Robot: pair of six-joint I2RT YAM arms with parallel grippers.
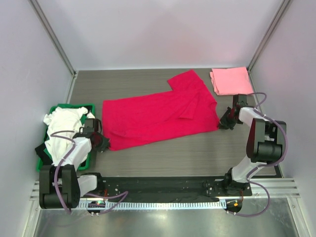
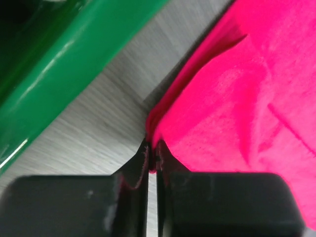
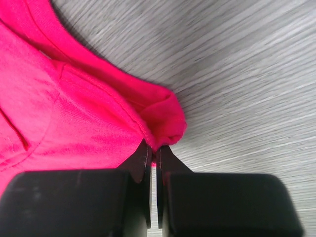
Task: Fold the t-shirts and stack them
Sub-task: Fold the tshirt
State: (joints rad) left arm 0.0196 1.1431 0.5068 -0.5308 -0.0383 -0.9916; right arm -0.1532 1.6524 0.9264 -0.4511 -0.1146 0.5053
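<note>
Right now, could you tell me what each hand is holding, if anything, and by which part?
Both pinch the red t-shirt: the left hand its corner nearest the green crate, the right hand the shoulder at the opposite end.

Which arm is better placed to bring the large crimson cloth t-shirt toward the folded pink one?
Likely right: the right hand grips the crimson t-shirt near the pink t-shirt; the left hand, its opposite end.
</note>
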